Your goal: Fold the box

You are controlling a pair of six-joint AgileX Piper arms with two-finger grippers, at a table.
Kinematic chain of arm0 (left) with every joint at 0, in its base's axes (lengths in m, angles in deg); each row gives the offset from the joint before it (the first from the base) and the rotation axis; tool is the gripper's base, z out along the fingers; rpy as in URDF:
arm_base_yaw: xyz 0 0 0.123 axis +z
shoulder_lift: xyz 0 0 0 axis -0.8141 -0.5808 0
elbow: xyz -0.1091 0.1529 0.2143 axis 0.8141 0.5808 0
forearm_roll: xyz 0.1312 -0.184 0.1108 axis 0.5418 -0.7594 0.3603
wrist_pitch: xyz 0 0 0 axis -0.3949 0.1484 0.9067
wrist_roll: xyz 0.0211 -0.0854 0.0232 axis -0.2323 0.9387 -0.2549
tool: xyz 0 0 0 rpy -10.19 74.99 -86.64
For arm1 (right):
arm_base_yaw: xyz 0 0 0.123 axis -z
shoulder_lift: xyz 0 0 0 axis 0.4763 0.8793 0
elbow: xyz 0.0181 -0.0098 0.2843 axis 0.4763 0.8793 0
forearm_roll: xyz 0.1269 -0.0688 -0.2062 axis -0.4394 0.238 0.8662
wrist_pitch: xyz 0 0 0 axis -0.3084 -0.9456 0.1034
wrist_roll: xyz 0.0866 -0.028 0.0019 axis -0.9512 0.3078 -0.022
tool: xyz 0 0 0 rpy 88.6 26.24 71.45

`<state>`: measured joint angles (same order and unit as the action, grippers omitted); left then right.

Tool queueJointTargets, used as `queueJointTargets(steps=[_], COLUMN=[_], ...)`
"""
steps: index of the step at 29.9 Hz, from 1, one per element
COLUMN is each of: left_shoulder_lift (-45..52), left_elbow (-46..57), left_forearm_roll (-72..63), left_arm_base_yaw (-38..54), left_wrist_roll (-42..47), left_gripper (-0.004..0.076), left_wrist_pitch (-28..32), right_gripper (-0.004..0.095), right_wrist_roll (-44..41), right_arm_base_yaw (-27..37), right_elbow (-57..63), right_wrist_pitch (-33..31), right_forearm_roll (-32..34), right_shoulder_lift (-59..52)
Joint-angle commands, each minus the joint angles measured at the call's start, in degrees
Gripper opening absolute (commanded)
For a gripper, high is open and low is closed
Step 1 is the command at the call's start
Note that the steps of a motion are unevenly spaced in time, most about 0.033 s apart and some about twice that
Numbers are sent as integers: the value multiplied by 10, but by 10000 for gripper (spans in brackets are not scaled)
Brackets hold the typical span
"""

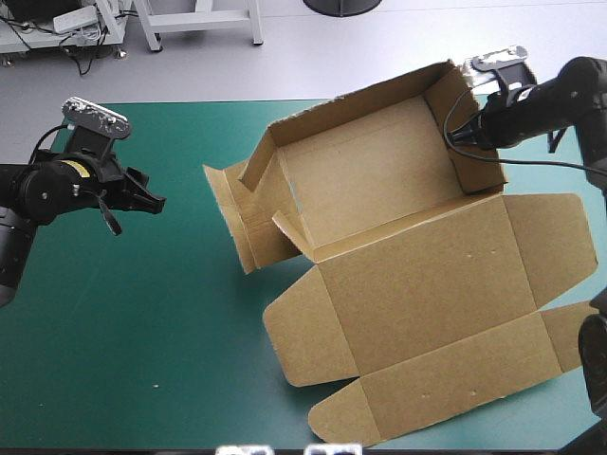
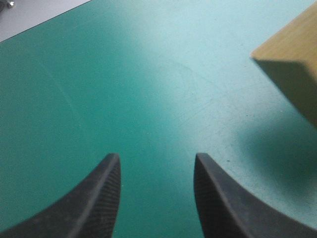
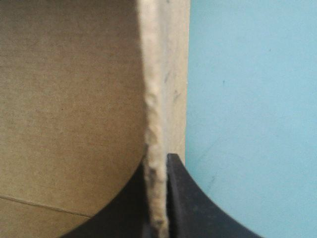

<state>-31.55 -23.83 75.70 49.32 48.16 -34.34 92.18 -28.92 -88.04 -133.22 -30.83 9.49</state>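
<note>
The brown box (image 1: 379,180) stands right of the table's middle as an open tray with its walls raised. Its lid (image 1: 427,284) lies flat toward the front right, side flaps spread. My right gripper (image 1: 467,133) is at the tray's far right wall; in the right wrist view that gripper (image 3: 157,161) is shut on the wall's edge (image 3: 152,94), with the tray's inside (image 3: 64,99) to one side. My left gripper (image 1: 152,197) hovers left of the box, open and holding nothing. In the left wrist view its fingers (image 2: 156,161) stand apart, with a box corner (image 2: 292,54) ahead and off to one side.
A loose end flap (image 1: 232,213) sticks out from the tray's left side toward my left gripper. Bare teal-green cover (image 1: 123,332) stretches over the table's left and front left. The lid's flaps reach close to the table's front and right edges.
</note>
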Motion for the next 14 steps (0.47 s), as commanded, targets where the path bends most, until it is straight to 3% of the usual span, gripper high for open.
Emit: queueJointTargets(steps=[1, 9, 14], left_shoulder_lift=[-3, -64, -110], left_elbow=[-20, -20, -20], left_forearm_roll=[26, -1, -131], left_arm_base_yaw=[2, 71, 119], left_wrist_roll=[26, 42, -25], left_gripper=[340, 340, 340], left_wrist_pitch=[34, 32, 32], right_gripper=[-20, -20, -20], right_wrist_roll=[24, 58, 71], right_arm_base_yaw=[34, 79, 79], right_elbow=[-20, -19, -19], right_wrist_pitch=[-7, -7, -7], right_forearm_roll=[-65, -180, -226], right_shoulder_lift=[-58, -76, -74])
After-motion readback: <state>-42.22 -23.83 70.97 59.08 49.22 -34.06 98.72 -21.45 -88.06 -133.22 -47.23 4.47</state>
